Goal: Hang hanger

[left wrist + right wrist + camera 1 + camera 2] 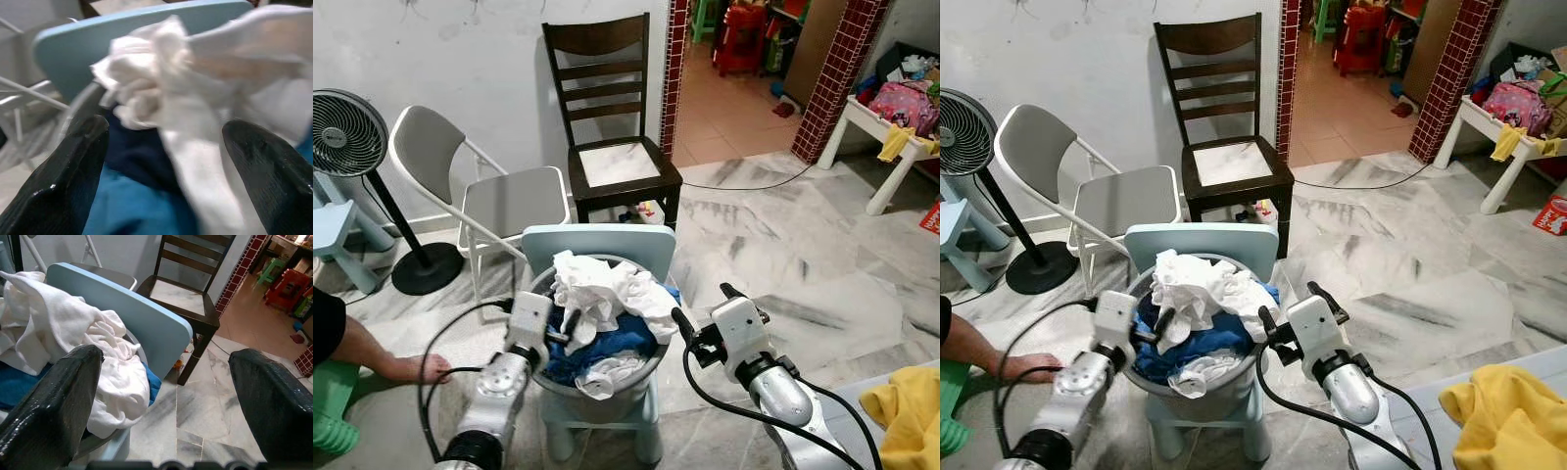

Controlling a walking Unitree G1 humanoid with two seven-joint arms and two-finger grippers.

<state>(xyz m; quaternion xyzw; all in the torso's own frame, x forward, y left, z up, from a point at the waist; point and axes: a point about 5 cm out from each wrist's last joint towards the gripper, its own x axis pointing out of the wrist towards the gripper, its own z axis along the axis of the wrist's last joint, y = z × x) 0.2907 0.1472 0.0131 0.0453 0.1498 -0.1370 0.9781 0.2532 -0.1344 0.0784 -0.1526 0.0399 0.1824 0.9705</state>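
A grey basket (pixel 599 392) heaped with white cloth (pixel 604 287) and blue cloth (pixel 612 345) stands on a small light-blue chair (pixel 597 241). I see no hanger. My left gripper (pixel 558 338) is at the basket's left rim, open, its fingers (pixel 63 181) spread on either side of a hanging fold of the white cloth (pixel 195 122). On the basket's right side my right gripper (pixel 705 308) is open and holds nothing, its fingers (pixel 54 401) framing the chair back (pixel 142 318) and the floor.
Behind the basket stand a dark wooden chair (pixel 607 117), a grey folding chair (pixel 484 191) and a floor fan (pixel 347 132). A person's foot (pixel 411 368) rests on the floor at left. A yellow cloth (pixel 906 411) lies at the lower right; a white table (pixel 886 147) stands at the far right.
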